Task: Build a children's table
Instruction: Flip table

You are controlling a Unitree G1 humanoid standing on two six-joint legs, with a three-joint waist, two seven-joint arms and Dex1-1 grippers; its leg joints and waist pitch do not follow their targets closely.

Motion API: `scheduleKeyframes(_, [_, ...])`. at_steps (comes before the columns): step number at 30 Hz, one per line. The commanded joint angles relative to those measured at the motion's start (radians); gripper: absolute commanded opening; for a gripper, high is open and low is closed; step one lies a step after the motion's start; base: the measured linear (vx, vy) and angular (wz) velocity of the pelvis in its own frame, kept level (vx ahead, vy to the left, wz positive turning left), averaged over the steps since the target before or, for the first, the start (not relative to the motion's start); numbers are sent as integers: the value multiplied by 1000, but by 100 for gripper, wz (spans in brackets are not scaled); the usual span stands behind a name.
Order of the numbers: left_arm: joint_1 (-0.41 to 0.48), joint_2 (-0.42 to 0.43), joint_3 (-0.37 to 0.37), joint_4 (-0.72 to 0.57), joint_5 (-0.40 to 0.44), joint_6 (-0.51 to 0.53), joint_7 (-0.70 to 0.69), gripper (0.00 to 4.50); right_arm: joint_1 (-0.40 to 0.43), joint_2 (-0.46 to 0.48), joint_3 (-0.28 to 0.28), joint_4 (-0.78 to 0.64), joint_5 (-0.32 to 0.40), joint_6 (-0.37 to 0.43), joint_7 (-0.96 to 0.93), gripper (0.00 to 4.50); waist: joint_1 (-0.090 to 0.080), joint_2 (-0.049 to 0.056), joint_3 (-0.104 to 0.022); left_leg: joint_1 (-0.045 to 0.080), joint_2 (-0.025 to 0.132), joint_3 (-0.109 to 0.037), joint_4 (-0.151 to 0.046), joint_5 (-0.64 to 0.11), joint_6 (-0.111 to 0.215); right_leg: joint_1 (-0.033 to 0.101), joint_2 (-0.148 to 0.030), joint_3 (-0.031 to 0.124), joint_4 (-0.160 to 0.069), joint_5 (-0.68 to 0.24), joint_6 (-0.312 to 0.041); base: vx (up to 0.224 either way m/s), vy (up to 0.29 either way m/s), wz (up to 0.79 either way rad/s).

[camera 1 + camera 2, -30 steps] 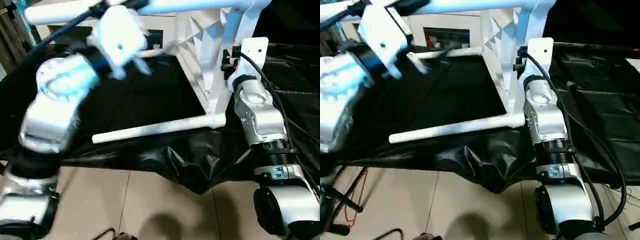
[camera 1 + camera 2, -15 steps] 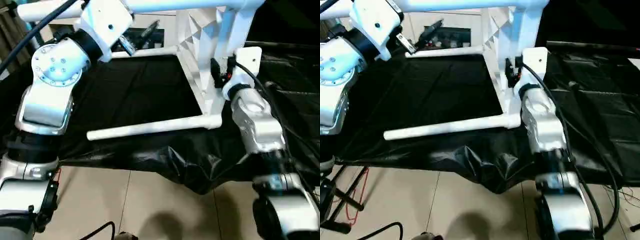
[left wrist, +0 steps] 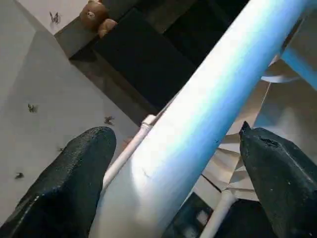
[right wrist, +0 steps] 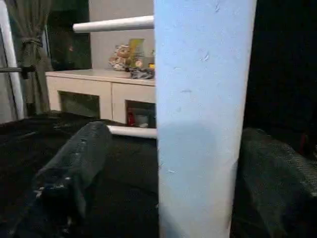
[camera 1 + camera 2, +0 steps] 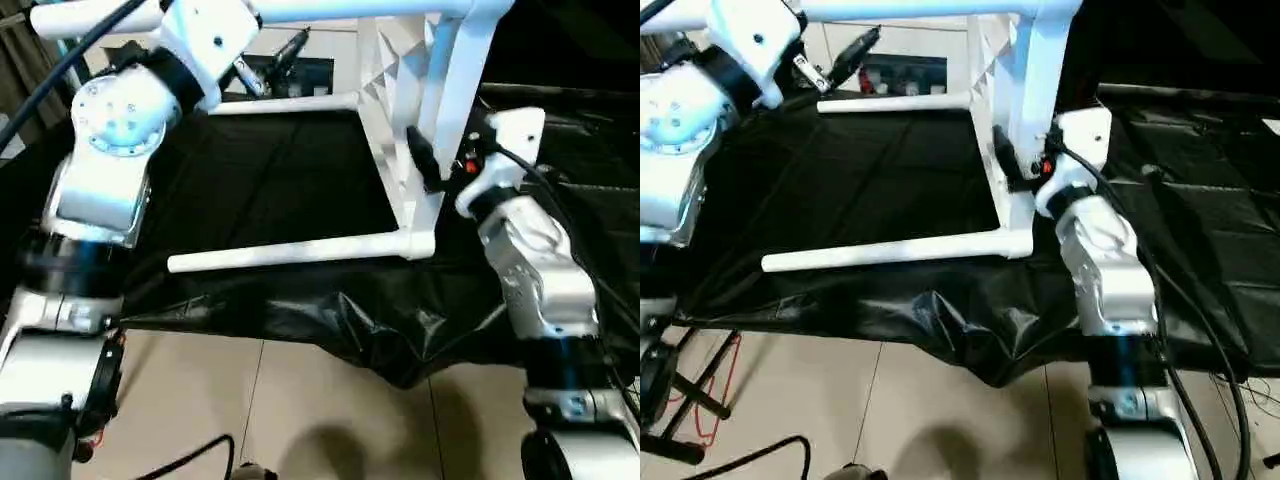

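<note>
The children's table stands on its side on black cloth, its ribbed tabletop [image 5: 400,80] upright. Its legs stick out to my left: a near low leg [image 5: 290,250], a far low leg [image 5: 290,103] and a top leg [image 5: 320,12]. My right gripper [image 5: 432,165] is open and straddles the tabletop's near upright edge [image 4: 203,114], with one finger [image 4: 74,168] on each side. My left gripper [image 5: 268,62] is open just under the top leg [image 3: 208,119], which runs between its fingers [image 3: 64,183] without being gripped.
The black cloth [image 5: 380,340] hangs in folds over the front edge of the work surface, with tiled floor [image 5: 300,420] below. A white cabinet [image 4: 99,89] with toys on top stands behind. Cables trail along my right forearm [image 5: 540,270].
My right gripper has opened off the tabletop's upright edge and the forearm has drawn back a little. My left arm has swung left and settled with its hand under the top leg.
</note>
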Motion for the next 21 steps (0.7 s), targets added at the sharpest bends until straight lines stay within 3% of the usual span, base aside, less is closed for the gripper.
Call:
scheduleKeyframes(1, [-10,13,-42,54,41,-19,-15,450,11,4,31,-38,11,16,27,443,4,3,-65,47,47,-30,-69,-212,-48,21,-52,25,-75,-4,-185,0,0,0])
scheduleKeyframes(5, [-57,90,-126,135,223,-159,46,450,24,-3,50,-70,-10,33,29,443,5,2,-64,47,48,-33,-72,-220,-59,21,-54,25,-75,-10,-164,0,0,0])
scheduleKeyframes(8, [-77,130,-157,171,325,-179,100,450,48,-32,65,-131,-1,61,74,443,5,2,-64,47,49,-34,-73,-218,-65,21,-53,25,-73,4,-145,0,0,0])
scheduleKeyframes(12, [-94,145,-154,201,366,-182,154,450,85,-72,77,-213,34,93,135,443,13,0,-64,46,48,-34,-70,-199,-52,23,-54,24,-69,43,-155,0,0,0])
scheduleKeyframes(16, [-121,153,-137,247,387,-181,211,450,138,-116,85,-326,108,137,225,443,16,-1,-64,46,51,-35,-71,-215,-41,21,-57,24,-71,20,-168,0,0,0])
scheduleKeyframes(18, [-126,152,-134,256,387,-183,211,423,151,-133,88,-349,117,146,249,450,18,-2,-62,47,51,-35,-71,-223,-41,20,-56,25,-73,8,-170,0,0,0])
scheduleKeyframes(19, [-126,153,-130,261,389,-183,205,412,178,-170,94,-395,134,161,298,450,21,2,-62,48,52,-36,-72,-225,-43,19,-57,25,-73,4,-172,0,0,0])
scheduleKeyframes(20, [-125,153,-129,262,388,-184,204,412,181,-173,94,-399,136,163,302,450,24,0,-61,48,53,-36,-72,-231,-43,20,-58,25,-74,5,-171,0,0,0])
scheduleKeyframes(21, [-118,153,-129,263,384,-185,193,402,195,-191,94,-426,158,179,331,450,25,6,-61,49,53,-37,-72,-235,-45,18,-59,26,-74,2,-172,0,0,0])
